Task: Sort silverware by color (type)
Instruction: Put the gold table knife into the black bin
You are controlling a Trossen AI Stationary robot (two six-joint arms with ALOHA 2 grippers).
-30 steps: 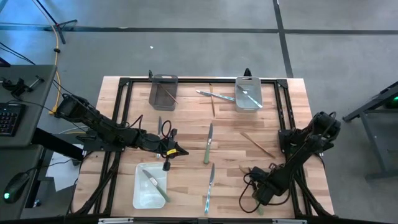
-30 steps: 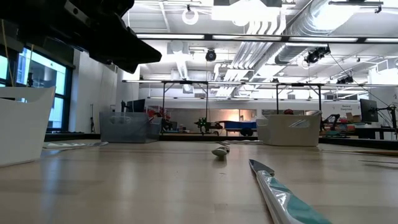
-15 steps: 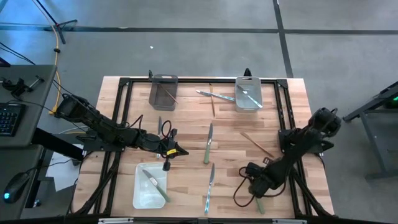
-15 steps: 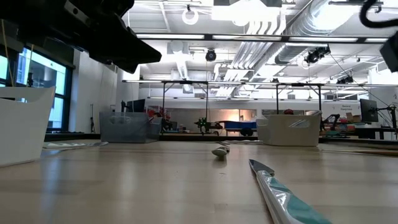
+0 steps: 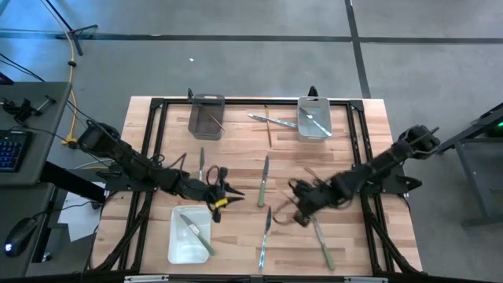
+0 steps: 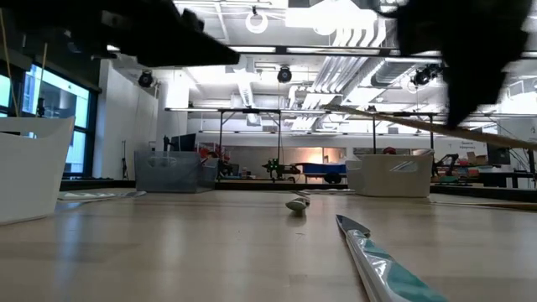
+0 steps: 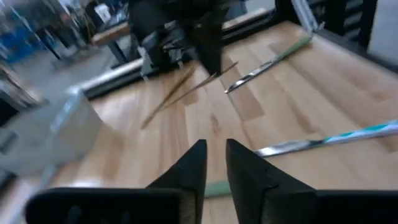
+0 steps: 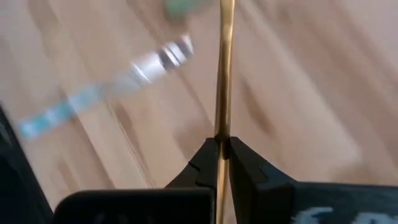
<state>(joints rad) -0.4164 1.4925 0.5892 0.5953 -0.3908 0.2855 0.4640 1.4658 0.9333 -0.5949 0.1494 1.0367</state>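
Low view, end effectors [image 6: 470, 59] blurred, cropped

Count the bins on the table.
3. A dark bin at the far left, a pale bin at the far right, a white bin at the near left. None seems hidden.

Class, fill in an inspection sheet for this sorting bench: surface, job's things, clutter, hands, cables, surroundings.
Surface: wooden table, dark frame around it.
Job's things: green-handled knives loose mid-table; silvery pieces near the far bins; one brown stick gripped.
Clutter: grey bin, clear bin, white bin, each holding utensils.
Hands: left hand slightly parted, empty, above the table; right hand shut on the brown stick, mid-table.
Cables: looped along both arms; yellow cable on the floor.
Surroundings: grey floor, desk with keyboard; workshop beyond.
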